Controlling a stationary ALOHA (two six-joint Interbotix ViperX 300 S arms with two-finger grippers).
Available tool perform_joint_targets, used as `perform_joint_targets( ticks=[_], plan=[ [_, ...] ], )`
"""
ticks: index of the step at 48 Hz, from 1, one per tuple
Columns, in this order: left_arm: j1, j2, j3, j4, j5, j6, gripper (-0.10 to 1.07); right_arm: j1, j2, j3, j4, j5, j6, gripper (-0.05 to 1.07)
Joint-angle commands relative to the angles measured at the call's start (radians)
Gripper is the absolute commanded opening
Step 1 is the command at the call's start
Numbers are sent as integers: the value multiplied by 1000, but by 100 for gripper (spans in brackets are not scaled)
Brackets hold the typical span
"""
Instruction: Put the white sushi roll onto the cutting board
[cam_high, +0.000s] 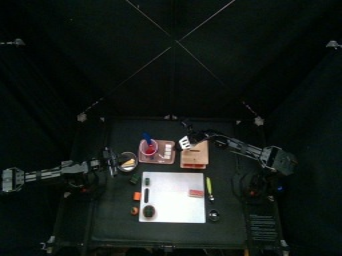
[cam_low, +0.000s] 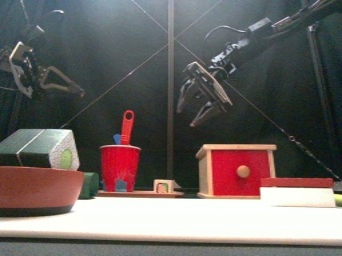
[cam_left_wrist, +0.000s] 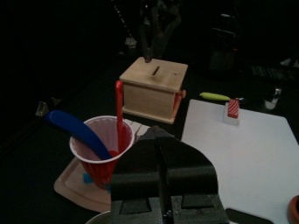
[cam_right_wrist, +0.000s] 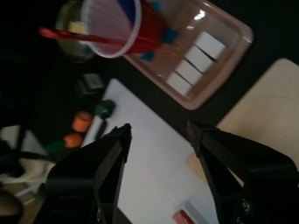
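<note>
A small white sushi roll with a dark centre sits on the pink tray, between the red cup and the red-fronted wooden box. The white cutting board lies flat at the table's front. My right gripper hangs open above the tray and box with nothing in it; its wrist view looks down on the tray, with white pieces in a row, and on the board. My left gripper is shut and empty, held high at the left.
The red cup holds a blue spoon and a red utensil. A green-wrapped item sits in a brown bowl at front left. Small items lie on the board: a red-and-white piece and a dark one.
</note>
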Motion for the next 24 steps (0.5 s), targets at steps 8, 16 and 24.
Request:
perform_joint_targets(
  ticks=[8, 16, 24],
  plan=[
    [-3, 6, -20, -23, -3, -6, 0, 86, 121, -173, -245, 112, 278, 88],
    [-3, 6, -18, -43, -5, -3, 0, 92, 238, -296, -210, 117, 318, 88],
    [-3, 6, -20, -41, -5, -2, 0, 84, 336, -399, -202, 175, 356, 87]
  ],
)
